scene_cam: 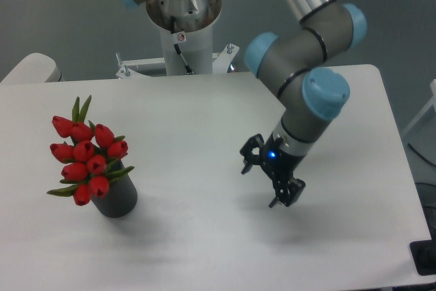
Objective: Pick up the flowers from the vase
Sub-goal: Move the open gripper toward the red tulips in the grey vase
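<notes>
Camera view, looking down from the front: a white table (pixel 204 120) with rounded corners fills most of the picture, and grey floor lies beyond its far edge. At that far edge stands the arm's white base column (pixel 184 28), bolted to a metal plate. The arm (pixel 310 66), grey with light blue joint caps, reaches from the upper right down over the right half of the table, its wrist bent toward the surface. A small blue light glows on the wrist just above the fingers. The gripper (pixel 269 178) hangs over the table right of centre, tilted, its two black fingers spread apart and holding nothing; a faint shadow lies on the table below it. Well apart from it, near the left front of the table, the vase (pixel 117 199) stands upright, dark grey and ribbed. The flowers (pixel 87 158) sit in the vase, red closed buds with a few green leaves, the bunch leaning up and to the left and hiding the vase's mouth.
</notes>
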Robot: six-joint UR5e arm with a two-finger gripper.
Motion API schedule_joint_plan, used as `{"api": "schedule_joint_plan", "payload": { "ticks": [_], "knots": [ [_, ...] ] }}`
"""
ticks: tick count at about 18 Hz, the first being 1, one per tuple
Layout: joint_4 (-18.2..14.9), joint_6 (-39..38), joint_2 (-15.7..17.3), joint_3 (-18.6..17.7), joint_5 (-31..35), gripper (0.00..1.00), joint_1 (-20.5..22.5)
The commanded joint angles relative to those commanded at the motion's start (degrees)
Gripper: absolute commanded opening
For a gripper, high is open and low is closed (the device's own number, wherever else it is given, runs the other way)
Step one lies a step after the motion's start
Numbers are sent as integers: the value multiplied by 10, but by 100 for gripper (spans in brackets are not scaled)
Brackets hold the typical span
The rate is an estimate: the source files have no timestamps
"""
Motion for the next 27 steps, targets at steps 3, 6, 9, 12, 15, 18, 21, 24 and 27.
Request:
{"api": "schedule_joint_plan", "payload": {
  "ticks": [3, 6, 9, 12, 15, 18, 21, 24, 27],
  "knots": [
    [9, -3, 24, -34, -66, 100, 3],
    [9, -10, 45, -57, -148, 100, 4],
    [10, -9, 63, -96, -177, 100, 4],
    [11, -3, 93, -141, -208, 100, 4],
    [10, -10, 99, -153, -255, 100, 0],
    [9, -18, 106, -164, -287, 100, -9],
    [8, -42, 99, -163, -335, 100, -31],
    [8, -54, 93, -161, -381, 100, -41],
    [10, -54, 77, -155, -395, 100, -59]
  ]
}}
